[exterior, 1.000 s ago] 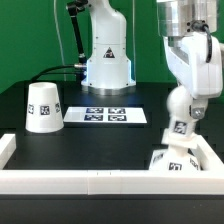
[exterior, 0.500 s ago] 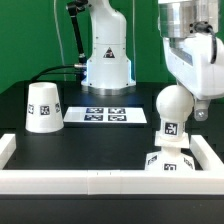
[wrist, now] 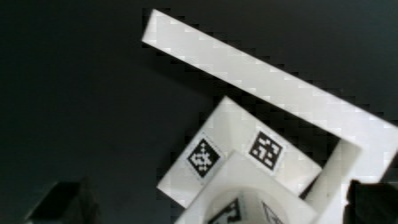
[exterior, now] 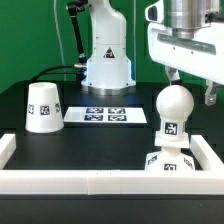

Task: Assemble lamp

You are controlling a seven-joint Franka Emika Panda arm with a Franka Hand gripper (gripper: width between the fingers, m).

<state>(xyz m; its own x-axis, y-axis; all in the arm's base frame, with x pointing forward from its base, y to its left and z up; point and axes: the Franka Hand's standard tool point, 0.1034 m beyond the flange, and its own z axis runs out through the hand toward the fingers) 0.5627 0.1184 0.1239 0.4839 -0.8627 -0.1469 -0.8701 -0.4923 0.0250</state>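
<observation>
The ball-shaped bulb (exterior: 173,104) stands upright on the flat square base (exterior: 170,161) in the front corner at the exterior view's right. Its tagged stem sits on the base. My gripper (exterior: 190,86) hangs just above the bulb, open and empty, touching nothing. The tapered shade (exterior: 43,107) stands apart at the exterior view's left. In the wrist view the tagged base shows low in the picture, with the white wall beside it. Two dark fingers show, one off to each side.
A low white wall (exterior: 90,182) runs along the front and up the sides of the black table; it also shows in the wrist view (wrist: 267,80). The marker board (exterior: 115,116) lies mid-table. The white robot base (exterior: 107,55) stands behind it.
My gripper was already open beside the bulb; it has opened a little wider and moved sideways. The bulb stays upright on the base.
</observation>
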